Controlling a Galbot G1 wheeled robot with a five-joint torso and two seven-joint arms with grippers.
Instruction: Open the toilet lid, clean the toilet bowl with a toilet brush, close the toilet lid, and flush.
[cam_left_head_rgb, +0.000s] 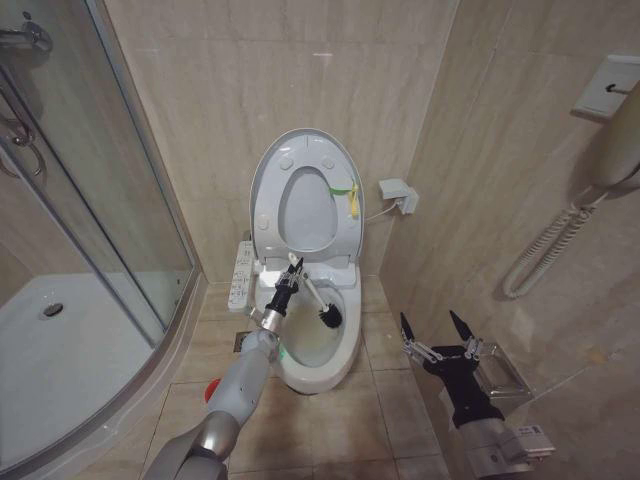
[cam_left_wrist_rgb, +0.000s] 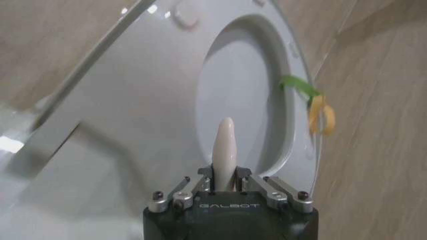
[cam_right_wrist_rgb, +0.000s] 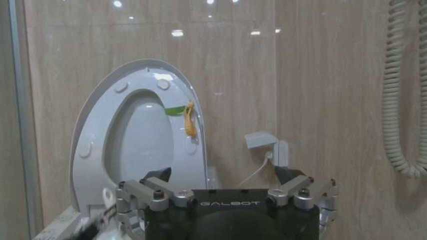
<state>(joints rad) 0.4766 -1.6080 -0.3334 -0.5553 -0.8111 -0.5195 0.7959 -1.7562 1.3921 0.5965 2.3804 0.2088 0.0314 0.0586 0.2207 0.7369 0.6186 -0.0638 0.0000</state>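
Small bathroom, beige marbled wall tiles and beige floor tiles (cam_left_head_rgb: 380, 400). White toilet sits in the corner against the back wall. Beside the toilet on the robot's left: curved glass shower door (cam_left_head_rgb: 90, 200) over a white shower tray (cam_left_head_rgb: 60, 350) with a round drain. On the wall to the toilet's other side: small white box (cam_left_head_rgb: 398, 194) with a cable, and farther toward the robot a white wall phone (cam_left_head_rgb: 615, 150) with a coiled cord.

Toilet lid (cam_left_head_rgb: 300, 150) is raised, leaning back against the wall, with the ring seat (cam_left_head_rgb: 268, 215) raised against it; round bumpers visible on the undersides. A yellow-green tag (cam_left_head_rgb: 349, 196) hangs at the lid's edge on the side toward the wall box. A white control panel (cam_left_head_rgb: 239, 272) with buttons juts from the toilet on the shower side; button text too small to read.

Toilet bowl (cam_left_head_rgb: 335, 365) is exposed, with yellowish staining inside.

Left hand (cam_left_head_rgb: 291, 276) is above the bowl's rear rim, clenched on the white handle of the toilet brush (cam_left_head_rgb: 320, 305). The brush slants down from the hand; its black bristle head hangs over the bowl's opening. Contact with the ceramic cannot be judged. In the left wrist view the handle tip (cam_left_wrist_rgb: 225, 145) sticks up between the fingers.

Right hand (cam_left_head_rgb: 437, 328) hovers beside the toilet on the wall-phone side, well apart from it, fingers spread, grasping nothing.

Writing: "GALBOT" on both hand housings.
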